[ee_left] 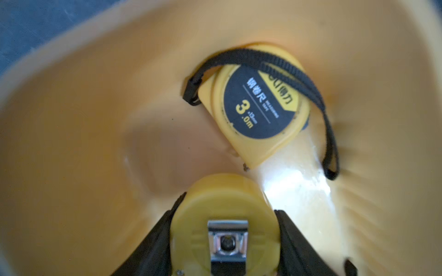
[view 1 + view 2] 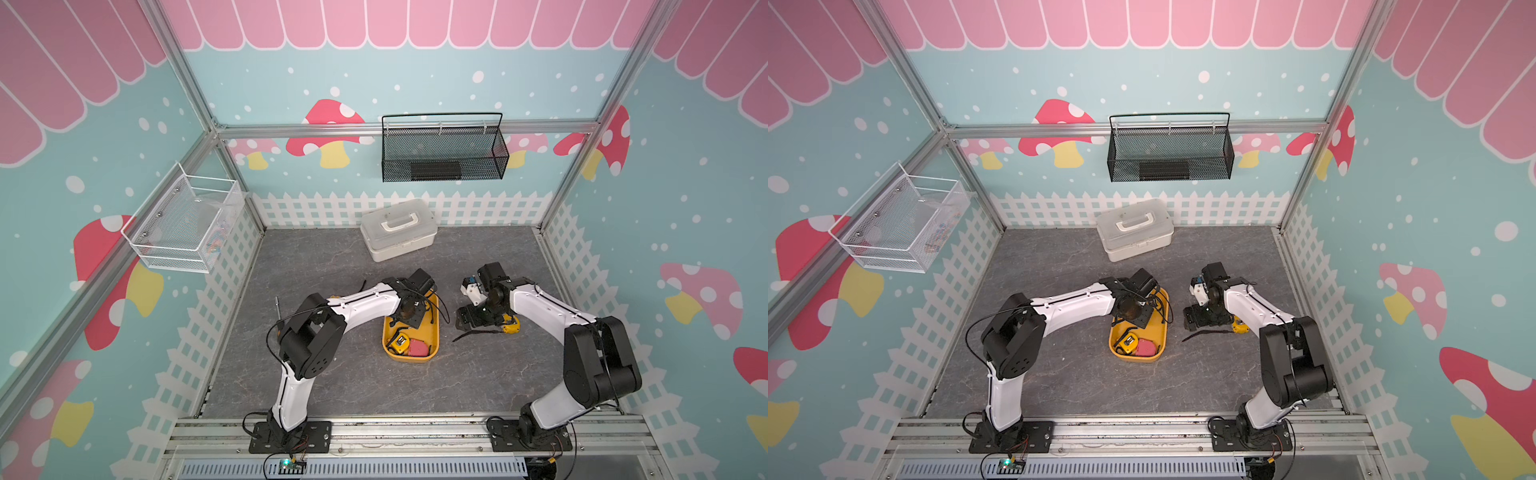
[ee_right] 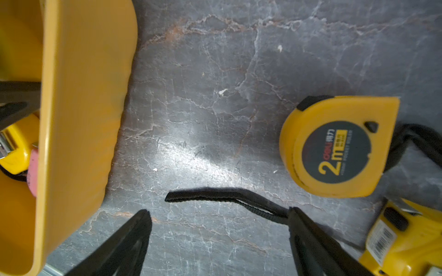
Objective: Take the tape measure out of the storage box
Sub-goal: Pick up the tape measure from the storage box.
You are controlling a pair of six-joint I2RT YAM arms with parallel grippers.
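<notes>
In both top views the storage box point(image 2: 435, 332) sits mid-table point(image 2: 332, 374) between the two arms, so either can reach it. The left arm bends over its far end and its wrist hides the jaws; the near end shows one yellow tape measure point(image 2: 400, 341) and one pink item point(image 2: 417, 348). That tape measure is not the one being gripped. The right gripper point(image 2: 462, 321) hangs low over the table just beside the box.

In the left wrist view the left gripper point(image 1: 227, 215) is pressed against the two flanks of a clipped tape measure point(image 1: 224, 203), its steel belt clip facing the camera. The flat sides give the pads firm purchase, so I judge this to be the grasp before the lift. Beyond it a 3.0m tape measure point(image 1: 259, 102) lies flat on the box floor with its own black loop draped over it. That makes at least three tape measures in the box, with the one at the near end.

In the right wrist view the right gripper's jaws are spread wide and pinch nothing, with bare table between them. One loose strap point(image 3: 210, 194) runs behind one finger. Two more tape measures lie on the table, well outside the box: a 2m tape measure point(image 3: 334, 148) and a barcoded tape measure point(image 3: 401, 241). I judge the task to be partly done.
</notes>
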